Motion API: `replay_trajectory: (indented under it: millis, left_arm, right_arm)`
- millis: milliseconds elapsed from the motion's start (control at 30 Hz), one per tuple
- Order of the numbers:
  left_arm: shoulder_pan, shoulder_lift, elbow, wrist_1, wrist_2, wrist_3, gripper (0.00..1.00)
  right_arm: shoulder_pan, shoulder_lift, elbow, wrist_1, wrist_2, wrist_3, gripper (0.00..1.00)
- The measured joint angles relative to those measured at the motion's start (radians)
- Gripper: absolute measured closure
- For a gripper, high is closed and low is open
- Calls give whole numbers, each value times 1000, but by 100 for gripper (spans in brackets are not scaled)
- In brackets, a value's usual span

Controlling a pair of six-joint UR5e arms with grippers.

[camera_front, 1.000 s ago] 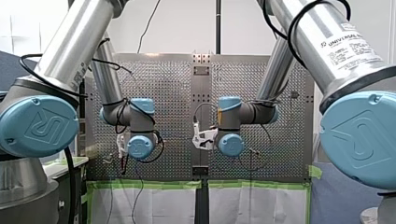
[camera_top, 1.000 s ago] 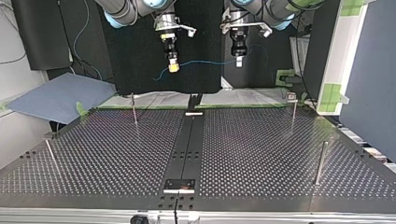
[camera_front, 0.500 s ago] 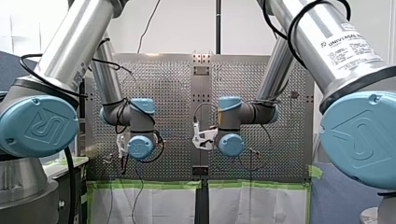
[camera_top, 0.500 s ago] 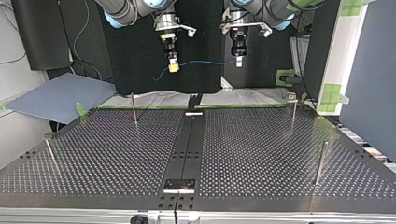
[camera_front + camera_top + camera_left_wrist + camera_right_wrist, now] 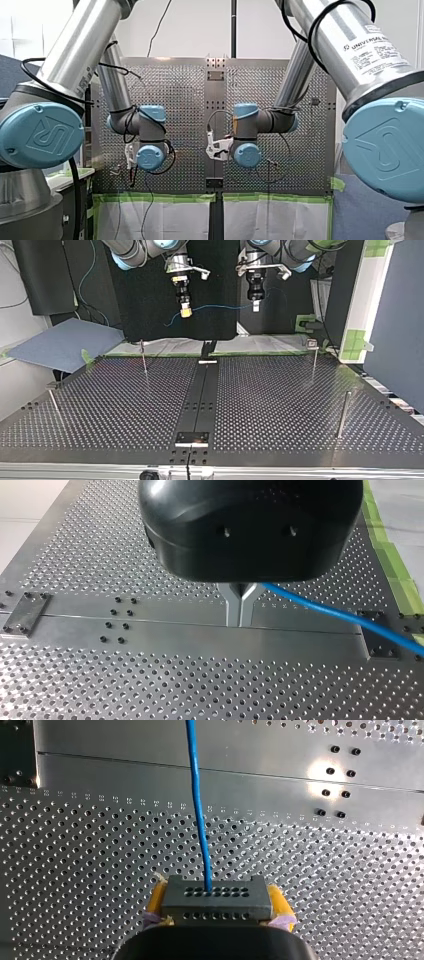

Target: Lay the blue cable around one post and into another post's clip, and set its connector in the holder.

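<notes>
Both grippers hang high above the perforated table (image 5: 280, 405), with the blue cable (image 5: 220, 306) stretched between them. In the right wrist view my right gripper (image 5: 216, 916) is shut with its yellow pads (image 5: 157, 901) on the cable's dark grey connector (image 5: 216, 899), and the cable (image 5: 197, 805) runs straight ahead from it. In the left wrist view my left gripper (image 5: 240, 614) has its metal fingers (image 5: 232, 605) shut on the cable (image 5: 340, 615), which leads off to one side. In the top view my right gripper (image 5: 185, 310) is at the left and my left gripper (image 5: 255, 304) at the right.
Thin posts stand on the table in the top view: one at the back left (image 5: 143, 356), one at the back right (image 5: 314, 360), one at the right (image 5: 342, 415), one at the left (image 5: 54, 405). A dark centre strip (image 5: 202, 395) carries a small plate (image 5: 191, 438) near its front end.
</notes>
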Motion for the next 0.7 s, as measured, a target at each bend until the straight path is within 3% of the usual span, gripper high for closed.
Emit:
replay_trajectory:
  millis: [300,700]
  left_arm:
    - [1,-48,2,32,-1,5,100]
    - [1,-54,2,33,-1,5,100]
  right_arm:
    - [-20,16,-3,35,7,-3,100]
    - [-21,17,-4,39,7,-3,100]
